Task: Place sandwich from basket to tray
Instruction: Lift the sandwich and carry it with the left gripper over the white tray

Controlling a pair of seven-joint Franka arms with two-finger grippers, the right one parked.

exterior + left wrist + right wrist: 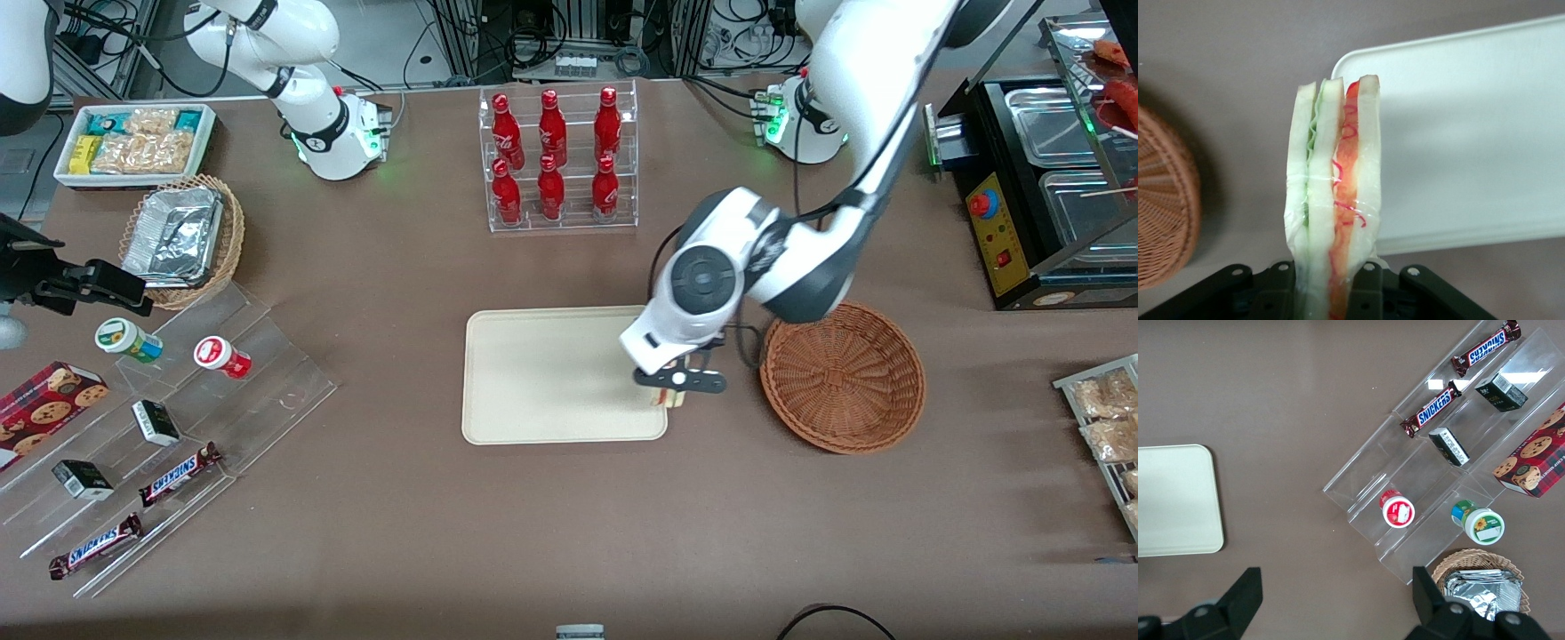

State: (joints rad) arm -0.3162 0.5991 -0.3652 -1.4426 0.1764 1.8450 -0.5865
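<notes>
My left gripper [673, 388] is shut on the sandwich [1335, 193], a clear-wrapped wedge of white bread with green and red filling. I hold it in the air over the edge of the cream-white tray [542, 373] that lies nearest the basket. In the front view only a pale bit of the sandwich [669, 397] shows under the fingers. The reddish-brown wicker basket [843, 378] stands beside the tray toward the working arm's end, with nothing in it. The tray [1471, 133] and the basket's rim [1165, 200] also show in the left wrist view.
A clear rack of red bottles [557, 160] stands farther from the front camera than the tray. A tan basket with a foil container [182, 236], a white bin of snacks [133, 142] and a clear stepped display [160, 427] lie toward the parked arm's end. A black machine [1040, 196] stands at the working arm's end.
</notes>
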